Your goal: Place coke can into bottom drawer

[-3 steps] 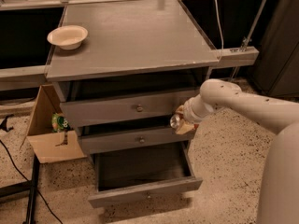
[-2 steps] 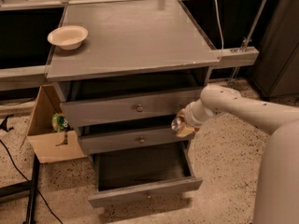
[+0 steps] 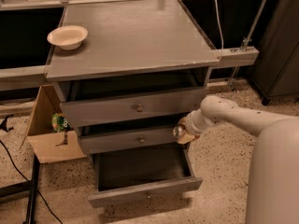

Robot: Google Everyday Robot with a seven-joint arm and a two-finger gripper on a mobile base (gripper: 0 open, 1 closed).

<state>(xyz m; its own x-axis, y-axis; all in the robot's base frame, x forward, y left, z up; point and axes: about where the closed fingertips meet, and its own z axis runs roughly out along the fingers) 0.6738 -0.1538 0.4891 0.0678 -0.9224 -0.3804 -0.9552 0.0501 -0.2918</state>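
The bottom drawer (image 3: 145, 190) of the grey cabinet is pulled out, and its dark interior holds nothing I can see. My gripper (image 3: 183, 132) hangs at the right end of the middle drawer front, above the open drawer's right rear corner. It is shut on the coke can (image 3: 178, 131). Only the can's silver end shows, pointing left; the rest is hidden by the gripper. The pale arm reaches in from the lower right.
A white bowl (image 3: 68, 36) sits on the cabinet top at the left rear. The top drawer (image 3: 135, 108) and middle drawer (image 3: 131, 139) are slightly out. An open cardboard box (image 3: 49, 134) stands on the floor at the left, with cables and a black stand nearby.
The gripper with the can has sunk slightly beside the middle drawer's right end. The drawers and bowl have not moved.
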